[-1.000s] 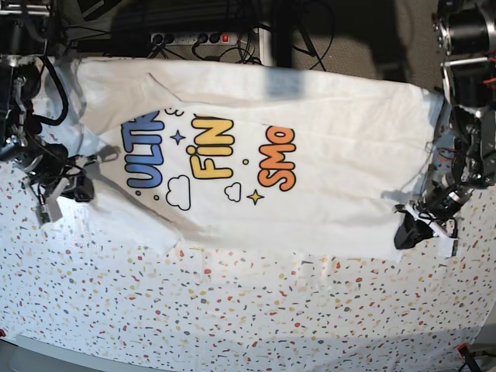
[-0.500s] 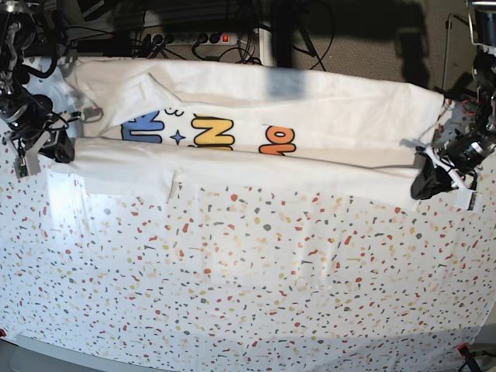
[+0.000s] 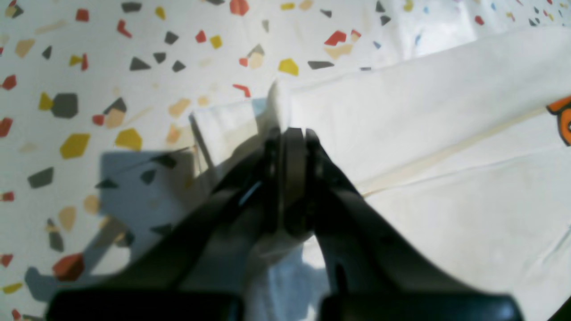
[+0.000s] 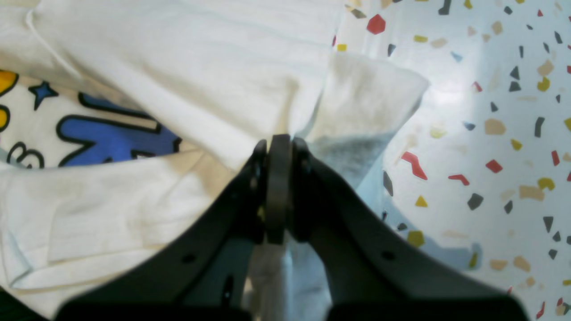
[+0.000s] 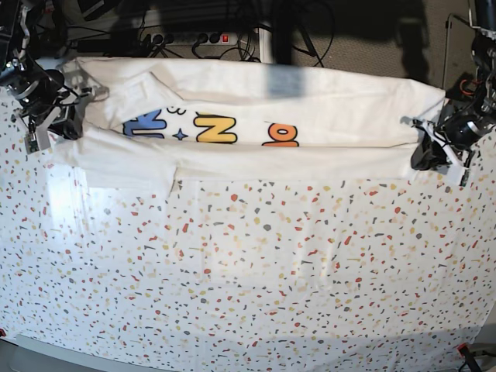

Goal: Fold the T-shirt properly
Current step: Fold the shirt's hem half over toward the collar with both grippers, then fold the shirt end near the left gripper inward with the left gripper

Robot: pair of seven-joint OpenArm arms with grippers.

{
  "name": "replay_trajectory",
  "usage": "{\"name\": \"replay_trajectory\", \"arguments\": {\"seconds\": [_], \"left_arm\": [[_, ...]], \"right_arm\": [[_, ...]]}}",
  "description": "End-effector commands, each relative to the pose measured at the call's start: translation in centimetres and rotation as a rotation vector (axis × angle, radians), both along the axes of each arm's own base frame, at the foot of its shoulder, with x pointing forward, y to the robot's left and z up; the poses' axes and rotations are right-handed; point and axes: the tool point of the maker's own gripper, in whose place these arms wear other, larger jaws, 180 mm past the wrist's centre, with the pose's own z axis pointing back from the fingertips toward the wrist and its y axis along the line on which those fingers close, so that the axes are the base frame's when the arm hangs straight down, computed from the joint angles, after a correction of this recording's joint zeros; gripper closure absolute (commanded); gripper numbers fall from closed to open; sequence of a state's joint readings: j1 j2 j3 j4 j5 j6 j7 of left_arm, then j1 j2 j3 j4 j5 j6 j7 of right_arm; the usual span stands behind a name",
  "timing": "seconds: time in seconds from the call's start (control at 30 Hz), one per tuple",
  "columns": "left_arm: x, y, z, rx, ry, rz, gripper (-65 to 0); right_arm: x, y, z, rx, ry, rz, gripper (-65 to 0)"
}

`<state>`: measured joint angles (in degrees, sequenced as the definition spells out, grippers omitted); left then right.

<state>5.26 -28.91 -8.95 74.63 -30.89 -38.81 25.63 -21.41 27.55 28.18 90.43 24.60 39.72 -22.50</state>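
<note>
The white T-shirt lies across the far part of the table, its near long edge folded up over the print. Only a strip of blue, yellow and orange letters shows. My left gripper is shut on the shirt's folded edge at the base view's right; in the left wrist view it pinches white cloth. My right gripper is shut on the shirt's edge at the base view's left; in the right wrist view it pinches cloth beside the blue letters.
The speckled tablecloth covers the table in front of the shirt. A power strip and cables lie behind the table's far edge. The arm bodies stand at both far corners.
Both grippers have carried the shirt's near edge up and away from the front, folding it over the print. The print went from mostly shown to a narrow strip.
</note>
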Motion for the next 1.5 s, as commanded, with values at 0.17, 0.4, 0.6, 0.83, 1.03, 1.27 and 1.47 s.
{"name": "replay_trajectory", "arguments": {"seconds": [0.17,0.4,0.6,0.83,1.03,1.27,1.47], "left_arm": [[1.4,1.7,3.0,-0.017,-0.068,0.014,0.0],[1.0,1.8,2.5,-0.009,-0.033,0.008,0.0],[0.3,2.1,1.6,0.036,0.008,-0.007,0.0],[0.3,2.2,1.6,0.037,0.007,-0.006,-24.4],[0.2,4.1,1.5,0.076,0.055,0.043,-33.7],[-1.9,4.4,0.7,0.014,0.179,0.042,-33.7],[-2.9,4.7,-0.5,-0.037,0.205,0.081,-33.7]], "right_arm": [[1.0,-1.7,3.1,0.028,-0.098,-0.045,0.0],[0.5,-1.7,2.2,0.028,-0.058,-0.058,0.0],[-0.9,-1.3,-0.2,-0.009,0.028,-0.076,0.0],[-1.2,-1.3,-0.7,-0.019,0.053,-0.081,-22.9],[-1.2,-1.4,-0.8,-0.022,0.063,-0.086,-29.7],[-1.3,-1.4,-0.9,-0.022,0.068,-0.086,-29.7],[-1.4,-1.4,-0.9,-0.023,0.072,-0.087,-29.7]]}}
